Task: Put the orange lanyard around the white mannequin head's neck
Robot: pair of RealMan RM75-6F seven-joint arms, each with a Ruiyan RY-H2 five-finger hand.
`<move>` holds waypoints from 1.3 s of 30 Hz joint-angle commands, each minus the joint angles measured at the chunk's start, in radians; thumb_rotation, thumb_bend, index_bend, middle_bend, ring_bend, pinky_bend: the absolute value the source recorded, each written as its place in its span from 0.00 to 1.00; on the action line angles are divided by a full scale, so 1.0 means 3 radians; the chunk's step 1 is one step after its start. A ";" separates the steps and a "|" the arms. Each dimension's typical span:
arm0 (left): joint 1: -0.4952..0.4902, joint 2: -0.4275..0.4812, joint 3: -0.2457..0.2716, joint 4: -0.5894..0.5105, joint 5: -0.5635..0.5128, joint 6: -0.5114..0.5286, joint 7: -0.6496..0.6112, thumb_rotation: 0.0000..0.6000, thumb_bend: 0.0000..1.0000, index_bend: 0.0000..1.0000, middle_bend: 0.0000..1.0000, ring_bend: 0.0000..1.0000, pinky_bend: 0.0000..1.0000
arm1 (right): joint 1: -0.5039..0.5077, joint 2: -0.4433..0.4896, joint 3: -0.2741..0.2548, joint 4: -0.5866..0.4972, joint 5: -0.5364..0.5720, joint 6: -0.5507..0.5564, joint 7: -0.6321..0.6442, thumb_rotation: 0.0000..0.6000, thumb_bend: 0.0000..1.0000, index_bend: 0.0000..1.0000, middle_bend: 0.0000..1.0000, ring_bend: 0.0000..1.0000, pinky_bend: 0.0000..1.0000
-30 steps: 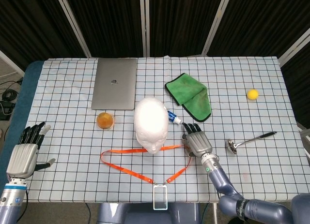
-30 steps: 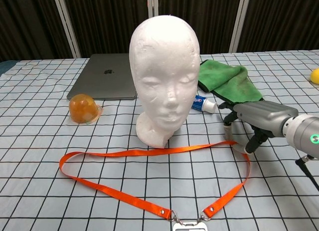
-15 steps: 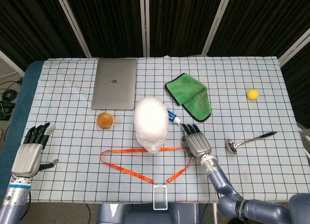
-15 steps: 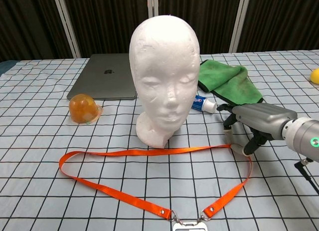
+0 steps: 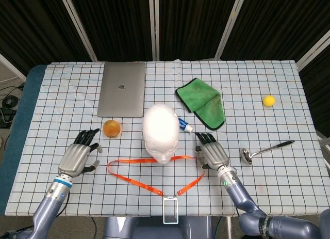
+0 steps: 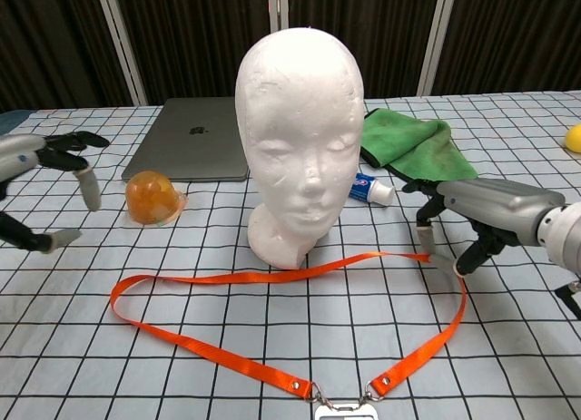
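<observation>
The right robot hand (image 6: 472, 222) curls its fingertips (image 6: 434, 259) onto the orange lanyard (image 6: 272, 277), apparently pinching its far-right bend. The strap lies looped on the bench (image 5: 268, 146) before the white mannequin head (image 6: 300, 139). A toothpaste tube (image 6: 372, 190) and green cloth (image 6: 413, 148) lie just behind. The left robot hand (image 5: 78, 155) hovers spread and empty beside an orange ball (image 5: 112, 128).

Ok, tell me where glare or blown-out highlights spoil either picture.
Head view: the white mannequin head is blown out from above, the detail on its crown lost. Chest view: the same head is evenly lit, with face detail clear and soft shadows under the right hand.
</observation>
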 commanded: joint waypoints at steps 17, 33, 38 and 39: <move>-0.0558 -0.0988 -0.0017 0.0848 -0.0717 -0.0427 0.0450 1.00 0.43 0.51 0.00 0.00 0.00 | 0.0043 0.0054 -0.0060 -0.0035 0.0064 -0.0014 -0.0007 1.00 0.46 0.70 0.02 0.00 0.00; -0.0594 -0.1089 0.0074 0.1028 -0.0721 -0.0332 0.0428 1.00 0.54 0.57 0.00 0.00 0.00 | 0.0069 0.0047 -0.0086 -0.0020 0.0066 -0.0006 0.0029 1.00 0.46 0.70 0.02 0.00 0.00; -0.0607 -0.1094 0.0086 0.1003 -0.0761 -0.0312 0.0467 1.00 0.57 0.66 0.00 0.00 0.00 | 0.0074 0.0044 -0.0095 -0.0034 0.0051 0.0005 0.0037 1.00 0.46 0.70 0.02 0.00 0.00; -0.0607 -0.1094 0.0089 0.1001 -0.0758 -0.0304 0.0464 1.00 0.57 0.67 0.00 0.00 0.00 | 0.0073 0.0046 -0.0099 -0.0038 0.0045 0.0008 0.0040 1.00 0.46 0.70 0.02 0.00 0.00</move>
